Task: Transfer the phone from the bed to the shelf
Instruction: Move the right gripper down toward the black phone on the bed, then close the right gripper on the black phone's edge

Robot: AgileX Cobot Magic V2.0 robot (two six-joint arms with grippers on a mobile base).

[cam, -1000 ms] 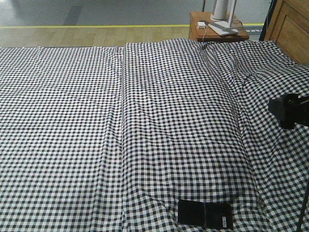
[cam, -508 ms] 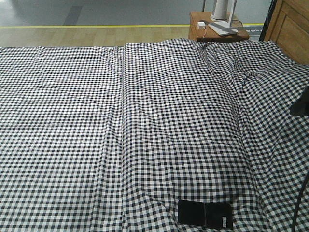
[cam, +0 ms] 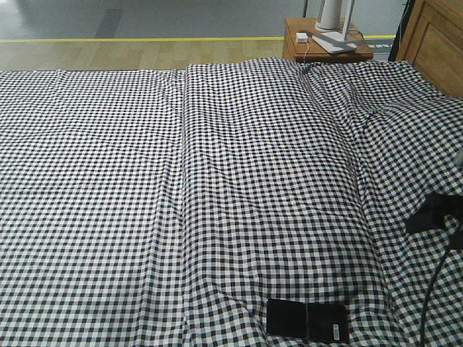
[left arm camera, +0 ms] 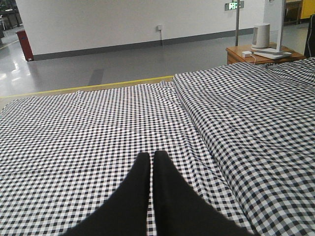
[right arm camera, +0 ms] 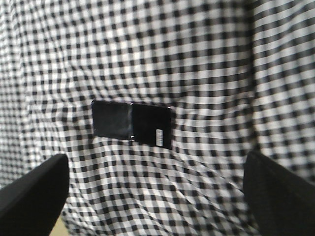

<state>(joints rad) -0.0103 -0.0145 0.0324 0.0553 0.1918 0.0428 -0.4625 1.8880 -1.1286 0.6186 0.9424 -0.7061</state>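
Phone (cam: 307, 321) lies flat on the bed (cam: 145, 181), lower right of the front view, untouched. Right end effector (right arm camera: 155, 158) hangs above, its 2 fingers (right arm camera: 34, 191) wide apart; left end effector (left arm camera: 150, 156) is closed, empty. Best: centre over the phone, descend, pinch its thin edges.

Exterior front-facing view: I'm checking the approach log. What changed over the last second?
The right arm at the right edge drew almost out of frame, then returned lower, nearer the phone. Nothing was taken hold of or let go; the right hand is open. The phone and the bed stayed as they were.
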